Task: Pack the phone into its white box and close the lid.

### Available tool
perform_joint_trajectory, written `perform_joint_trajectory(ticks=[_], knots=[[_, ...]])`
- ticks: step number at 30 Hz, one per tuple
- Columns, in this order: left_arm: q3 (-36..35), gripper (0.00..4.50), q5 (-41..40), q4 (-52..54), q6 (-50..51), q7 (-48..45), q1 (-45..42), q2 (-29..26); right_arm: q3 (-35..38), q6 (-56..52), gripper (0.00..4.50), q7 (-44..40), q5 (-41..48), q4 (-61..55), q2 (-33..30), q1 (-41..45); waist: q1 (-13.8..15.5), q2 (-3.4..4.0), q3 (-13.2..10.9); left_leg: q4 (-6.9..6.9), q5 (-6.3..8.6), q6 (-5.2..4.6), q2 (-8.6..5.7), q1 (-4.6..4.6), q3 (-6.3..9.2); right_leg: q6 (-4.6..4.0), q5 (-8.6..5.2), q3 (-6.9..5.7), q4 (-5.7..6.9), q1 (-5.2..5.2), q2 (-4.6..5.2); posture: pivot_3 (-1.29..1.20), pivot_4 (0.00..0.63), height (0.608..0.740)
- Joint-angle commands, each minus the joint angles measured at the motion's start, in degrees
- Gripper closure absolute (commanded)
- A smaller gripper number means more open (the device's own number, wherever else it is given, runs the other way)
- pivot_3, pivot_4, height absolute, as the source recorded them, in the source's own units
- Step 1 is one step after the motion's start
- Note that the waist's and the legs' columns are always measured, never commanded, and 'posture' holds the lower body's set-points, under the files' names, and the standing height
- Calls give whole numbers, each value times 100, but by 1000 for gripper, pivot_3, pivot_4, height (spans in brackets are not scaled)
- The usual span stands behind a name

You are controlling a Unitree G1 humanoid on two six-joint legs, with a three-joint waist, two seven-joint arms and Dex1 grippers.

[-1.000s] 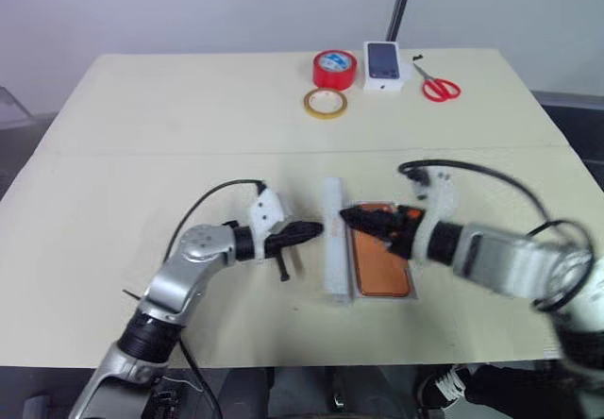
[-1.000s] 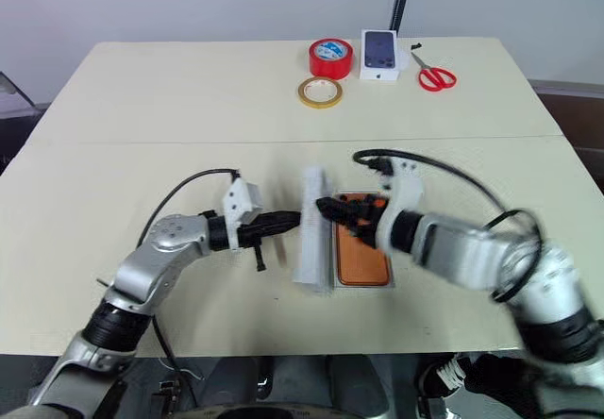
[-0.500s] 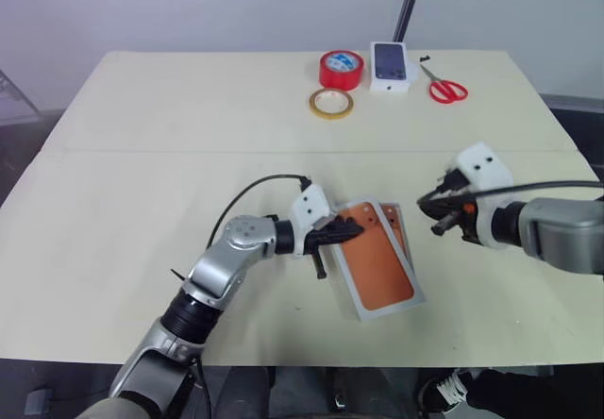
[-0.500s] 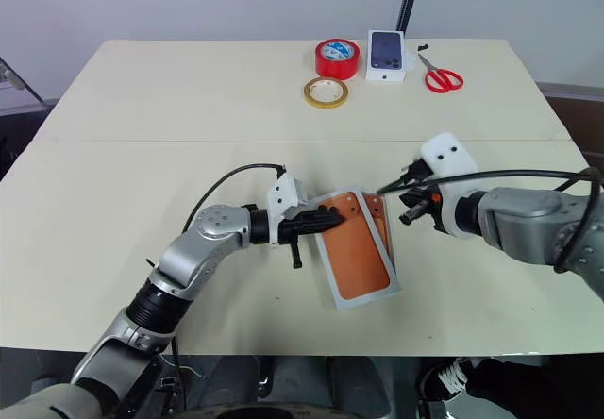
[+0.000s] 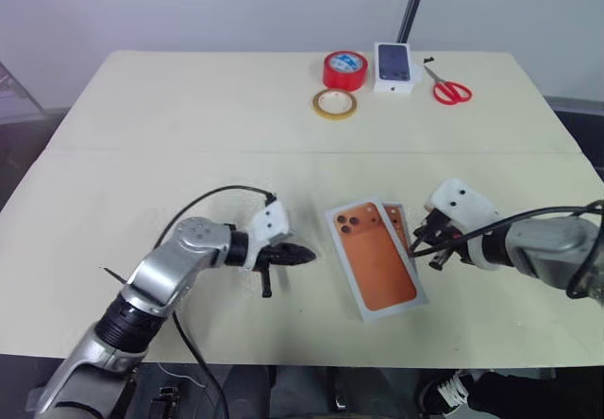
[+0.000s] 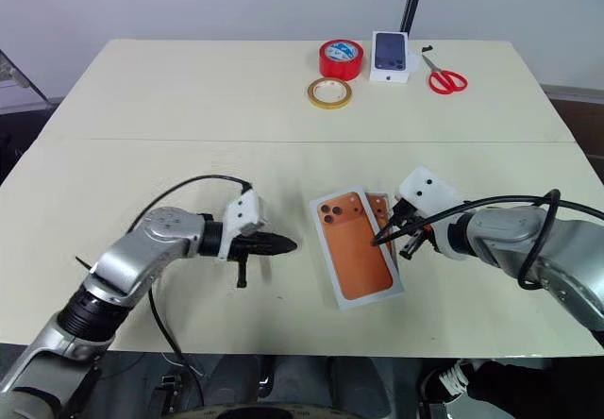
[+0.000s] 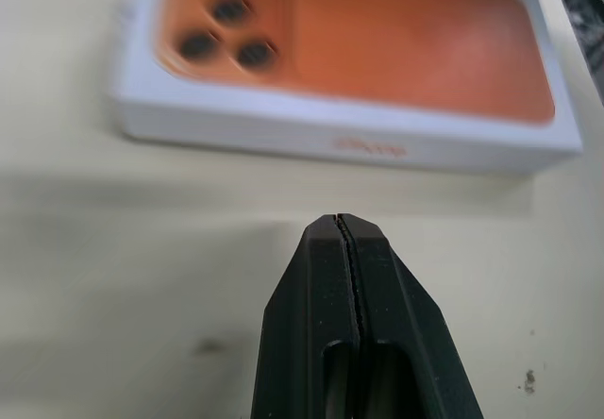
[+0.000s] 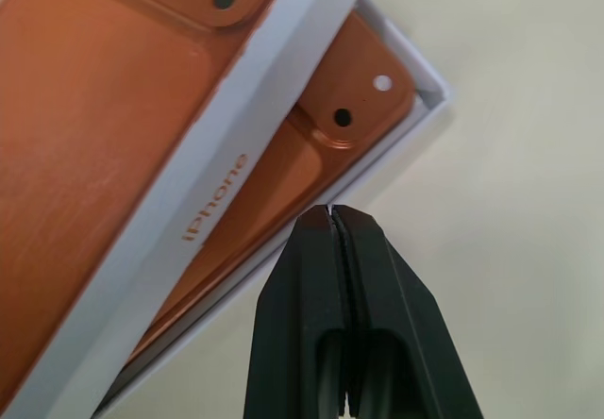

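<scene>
Sitting crooked on the white box, the lid is between the two tools and not seated square yet.

Left tool has its fingers pressed together, holding nothing, tip just short of the lid's long side. Right tool is pressed together too, empty, tip right at the box's exposed edge, where the phone peeks out from under the skewed lid. Well beyond both tools on the desk: red tape roll, yellowish tape ring, small phone box, red scissors.
</scene>
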State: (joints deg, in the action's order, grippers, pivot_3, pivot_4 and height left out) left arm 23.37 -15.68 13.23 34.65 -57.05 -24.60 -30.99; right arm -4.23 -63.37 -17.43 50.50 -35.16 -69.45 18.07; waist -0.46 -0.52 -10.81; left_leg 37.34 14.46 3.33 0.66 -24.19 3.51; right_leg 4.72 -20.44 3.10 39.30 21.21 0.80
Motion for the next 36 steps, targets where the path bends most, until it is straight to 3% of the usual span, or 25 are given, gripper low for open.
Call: perform_joint_trajectory(ticks=[1, 5, 13, 36], knots=[[316, 4500, 293, -177, -231, 180, -171, 352, 19, -27, 4465, -192, -293, -219, 90, 29, -10, 0, 0, -1, 0, 0, 1, 0, 0, 0, 0, 0, 1, 1, -1, 0, 150, 740], [257, 4500, 415, -516, -339, 511, -297, 876, 57, -110, 4465, -346, -479, -311, 198, -27, -15, 0, 0, 0, 0, 0, 3, 0, 1, 0, 0, 0, 4, 3, -2, 0, 150, 740], [-375, 4500, -184, -562, 224, 840, -420, 1679, 109, -253, 4465, -555, -855, -467, 352, -202, -18, 0, 0, 3, 0, 0, 4, 0, 2, 0, 0, -3, 8, 4, -2, 0, 150, 740], [10, 4500, 90, -641, 181, 666, -443, 1582, 290, -350, 4465, -916, -1673, -352, 639, -495, -12, 0, 1, 8, 0, 0, 1, 1, 2, 0, 0, -5, 9, -2, -3, 0, 150, 740]])
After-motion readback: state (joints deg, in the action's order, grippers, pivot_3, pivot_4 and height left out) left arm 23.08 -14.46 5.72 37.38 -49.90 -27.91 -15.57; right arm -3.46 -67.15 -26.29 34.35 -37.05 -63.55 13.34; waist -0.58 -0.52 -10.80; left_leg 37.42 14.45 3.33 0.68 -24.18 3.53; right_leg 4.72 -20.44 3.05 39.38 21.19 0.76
